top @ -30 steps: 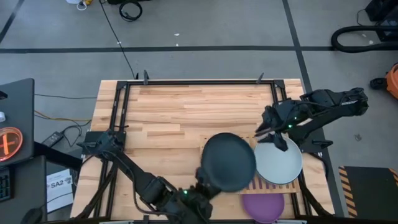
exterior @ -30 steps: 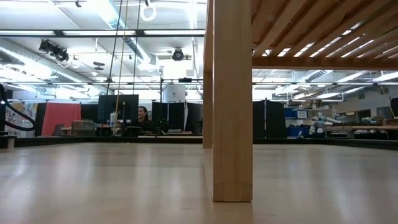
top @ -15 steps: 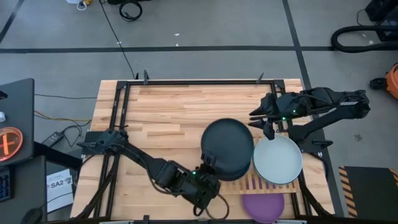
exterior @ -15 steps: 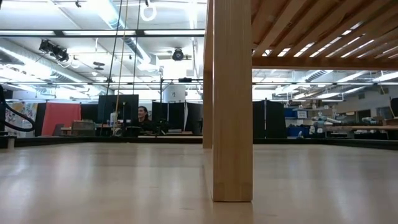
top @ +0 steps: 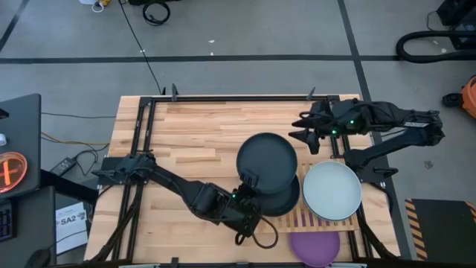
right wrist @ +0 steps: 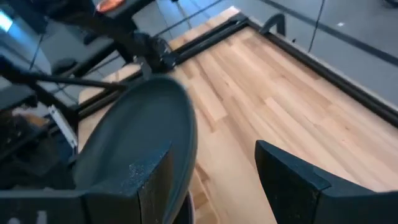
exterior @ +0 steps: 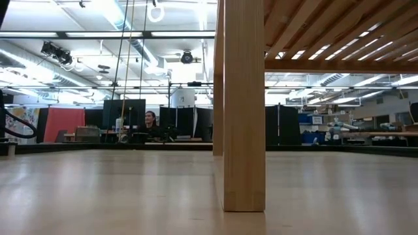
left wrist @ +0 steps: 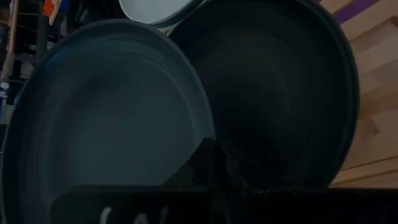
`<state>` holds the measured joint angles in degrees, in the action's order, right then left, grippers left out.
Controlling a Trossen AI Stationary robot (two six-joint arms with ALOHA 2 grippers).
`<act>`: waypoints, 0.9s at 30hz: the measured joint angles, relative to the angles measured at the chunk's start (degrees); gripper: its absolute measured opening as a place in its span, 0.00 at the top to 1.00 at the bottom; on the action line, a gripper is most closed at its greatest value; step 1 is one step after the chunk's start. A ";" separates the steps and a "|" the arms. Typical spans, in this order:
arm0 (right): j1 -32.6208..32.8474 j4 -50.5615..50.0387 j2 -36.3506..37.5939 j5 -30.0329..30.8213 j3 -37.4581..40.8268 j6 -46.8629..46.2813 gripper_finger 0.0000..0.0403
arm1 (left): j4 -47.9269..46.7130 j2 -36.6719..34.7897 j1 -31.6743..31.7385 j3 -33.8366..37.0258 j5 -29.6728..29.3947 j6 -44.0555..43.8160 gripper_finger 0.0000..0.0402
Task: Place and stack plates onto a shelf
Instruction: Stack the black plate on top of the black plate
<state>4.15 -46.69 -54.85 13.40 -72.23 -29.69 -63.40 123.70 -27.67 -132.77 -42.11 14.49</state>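
Plates, four showing, with a shelf on a worktop.

Worktop [top: 201, 134]: butcher-block top inside a black frame, carrying everything below.

Shelf [top: 312, 220]: slatted wooden rack sitting at the worktop's near right; in the low view its post [exterior: 243, 104] is standing on the worktop, with slats overhead.

Black plate [top: 281, 199]: lying flat on the shelf's left half, largely covered from above.

Dark plate [top: 266, 164]: being held tilted above the black plate, overlapping it, by its near rim.

Pale plate [top: 332, 190]: lying flat on the shelf's right half, just beside the black one.

Purple plate [top: 314, 247]: partly showing at the near edge, under the shelf.

Left tool [top: 245, 186]: clenching the dark plate's rim.

Right tool [top: 306, 134]: released, fingers [right wrist: 146, 180] spread, hanging over the worktop's far right, close to the dark plate.
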 joint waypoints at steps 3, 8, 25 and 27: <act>-0.12 -0.57 -0.86 -2.99 0.00 0.17 0.42 | 0.04 0.00 0.18 0.00 0.00 0.15 0.96; -0.12 -0.60 -2.05 -6.19 0.00 0.30 0.42 | 0.44 0.02 0.10 0.00 3.82 -0.10 0.96; -0.12 -0.57 -2.21 -6.16 0.00 3.32 0.42 | 4.09 0.04 -1.55 0.00 18.38 -0.35 0.94; -0.12 -0.57 -2.21 -6.16 0.00 3.30 0.42 | 4.09 0.05 -1.57 0.00 18.43 -0.35 0.93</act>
<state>4.03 -47.27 -57.06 7.25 -72.23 -26.39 -59.31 123.75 -29.23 -132.77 -23.68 14.13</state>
